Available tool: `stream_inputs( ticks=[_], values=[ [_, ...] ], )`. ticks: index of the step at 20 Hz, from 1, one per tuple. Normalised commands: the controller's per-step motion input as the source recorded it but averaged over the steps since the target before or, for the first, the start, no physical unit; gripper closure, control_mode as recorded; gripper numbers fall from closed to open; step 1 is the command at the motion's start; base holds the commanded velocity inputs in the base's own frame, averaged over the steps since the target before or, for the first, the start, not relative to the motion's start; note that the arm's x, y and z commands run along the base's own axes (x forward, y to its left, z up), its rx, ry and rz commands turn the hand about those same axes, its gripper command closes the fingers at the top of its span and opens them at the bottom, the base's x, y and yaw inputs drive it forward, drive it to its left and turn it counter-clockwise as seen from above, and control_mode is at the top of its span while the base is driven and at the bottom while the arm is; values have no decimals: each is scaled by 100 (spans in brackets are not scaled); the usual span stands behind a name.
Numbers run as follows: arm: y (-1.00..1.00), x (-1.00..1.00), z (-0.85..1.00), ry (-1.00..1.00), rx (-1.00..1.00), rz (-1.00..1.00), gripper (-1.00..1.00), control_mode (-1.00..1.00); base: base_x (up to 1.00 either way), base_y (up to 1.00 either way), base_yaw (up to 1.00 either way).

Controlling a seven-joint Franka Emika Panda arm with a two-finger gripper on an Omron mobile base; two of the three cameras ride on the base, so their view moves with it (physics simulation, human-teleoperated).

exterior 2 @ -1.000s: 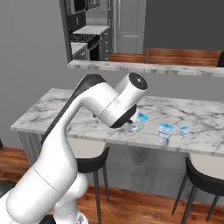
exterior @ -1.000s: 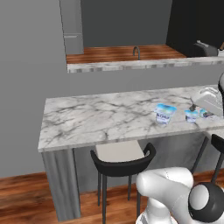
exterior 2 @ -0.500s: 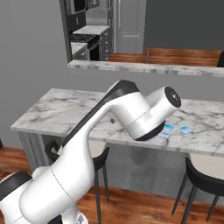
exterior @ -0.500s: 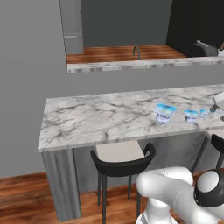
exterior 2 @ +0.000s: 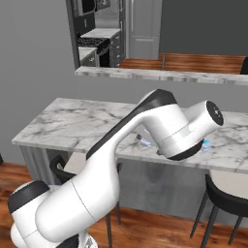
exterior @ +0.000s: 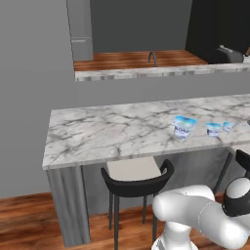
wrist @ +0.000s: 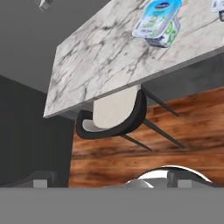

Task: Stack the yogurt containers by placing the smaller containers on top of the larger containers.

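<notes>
The large tub (exterior: 184, 127) and 2 small tubs (exterior: 213, 129) sit unstacked on the counter (exterior: 112, 132). I cannot tell whether the gripper is open; it should approach a small tub from straight above.

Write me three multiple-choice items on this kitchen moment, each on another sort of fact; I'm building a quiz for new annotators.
1. Where do the yogurt containers stand?
A. on the marble counter
B. on the stool seat
C. on the wooden floor

2. How many tubs show in the left base view?
A. one
B. three
C. six

3. What state is the stack in?
A. a small tub sits on the large one
B. all tubs lie tipped over
C. nothing is stacked yet

Answers:
1. A: the tubs rest on the marble counter, near its front edge, above the stool.
2. B: the larger container and two smaller containers beside it, set in a row.
3. C: each tub stands apart on the counter with nothing on top.
</notes>
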Motion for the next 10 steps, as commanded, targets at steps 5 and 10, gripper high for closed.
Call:
stream_inputs(
  ticks=[5,10],
  values=[
    [-6,0,-17,0,-3,-6,-100,-100,0,0,0],
    [0,0,-32,0,-7,-8,-100,-100,0,0,0]
  ],
)
